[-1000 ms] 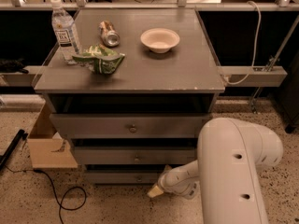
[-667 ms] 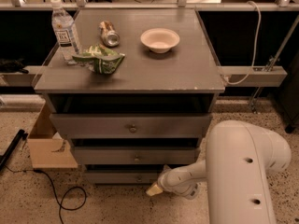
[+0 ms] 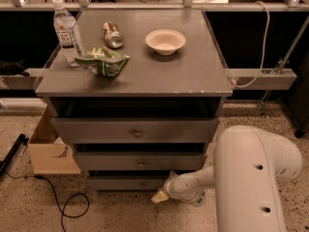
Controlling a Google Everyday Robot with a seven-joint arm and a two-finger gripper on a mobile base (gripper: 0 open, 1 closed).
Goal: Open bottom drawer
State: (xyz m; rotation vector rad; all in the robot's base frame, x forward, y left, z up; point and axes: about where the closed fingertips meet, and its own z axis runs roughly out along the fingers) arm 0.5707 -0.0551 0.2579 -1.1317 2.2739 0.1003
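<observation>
The grey cabinet has three drawers stacked under its top. The bottom drawer (image 3: 126, 182) is the lowest, slimmest grey panel, with a small round knob (image 3: 143, 183) at its centre. My gripper (image 3: 159, 196) reaches in low from the right on a white forearm, its pale tip just right of and slightly below that knob, near the floor. My bulky white arm housing (image 3: 256, 178) fills the lower right.
On the cabinet top (image 3: 193, 76) stand a water bottle (image 3: 66, 32), a lying can (image 3: 112, 35), a green chip bag (image 3: 102, 62) and a white bowl (image 3: 165, 41). A cardboard box (image 3: 48, 149) and a black cable (image 3: 63, 202) lie on the floor at left.
My arm housing has shifted to the right and closer to the camera. The gripper tip stays low beside the bottom drawer's front, nearly unmoved.
</observation>
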